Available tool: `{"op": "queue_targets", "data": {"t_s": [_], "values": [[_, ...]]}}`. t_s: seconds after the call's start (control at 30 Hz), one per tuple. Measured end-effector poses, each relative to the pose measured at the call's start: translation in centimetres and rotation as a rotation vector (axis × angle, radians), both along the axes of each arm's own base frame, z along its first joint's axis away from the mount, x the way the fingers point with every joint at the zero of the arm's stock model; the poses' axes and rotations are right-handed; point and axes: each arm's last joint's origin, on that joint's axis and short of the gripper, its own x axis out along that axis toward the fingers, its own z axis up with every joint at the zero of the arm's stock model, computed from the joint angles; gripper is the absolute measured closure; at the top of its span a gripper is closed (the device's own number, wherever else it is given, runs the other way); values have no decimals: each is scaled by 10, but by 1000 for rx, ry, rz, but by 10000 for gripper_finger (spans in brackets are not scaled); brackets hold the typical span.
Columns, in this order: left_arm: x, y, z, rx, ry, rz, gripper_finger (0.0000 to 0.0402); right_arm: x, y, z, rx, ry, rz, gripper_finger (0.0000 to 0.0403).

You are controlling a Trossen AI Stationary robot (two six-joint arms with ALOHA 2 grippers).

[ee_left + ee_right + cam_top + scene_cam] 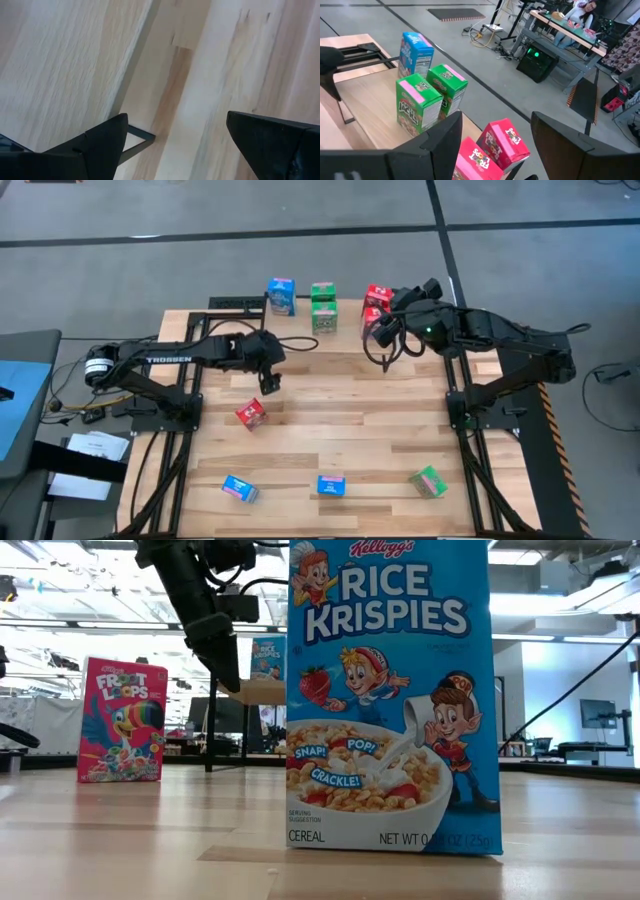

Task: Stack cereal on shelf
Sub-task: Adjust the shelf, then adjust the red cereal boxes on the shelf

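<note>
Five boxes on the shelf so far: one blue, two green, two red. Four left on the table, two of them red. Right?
Not quite. Only one red cardboard cereal box is left on the slatted wooden tabletop, with two blue ones and one green. The high view shows it. The small light-wood shelf count is right: five.

Boxes crowd the far edge of the shelf [345, 330]: a blue box [281, 296], two green boxes [322, 307] and two red boxes [376, 304] in a row, gaps between. The table's [340, 430] middle lies open; a red box [251, 413] sits left, three more boxes [331, 485] line the near edge.
</note>
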Motion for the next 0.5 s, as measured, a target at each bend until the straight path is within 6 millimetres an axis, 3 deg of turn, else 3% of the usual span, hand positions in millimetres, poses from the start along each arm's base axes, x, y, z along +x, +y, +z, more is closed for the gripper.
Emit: {"op": "queue_targets", "data": {"t_s": [0.5], "values": [[-1,-15,10,-55,-70,-76,70,-1,0,-1,9,0,-5,143]]}}
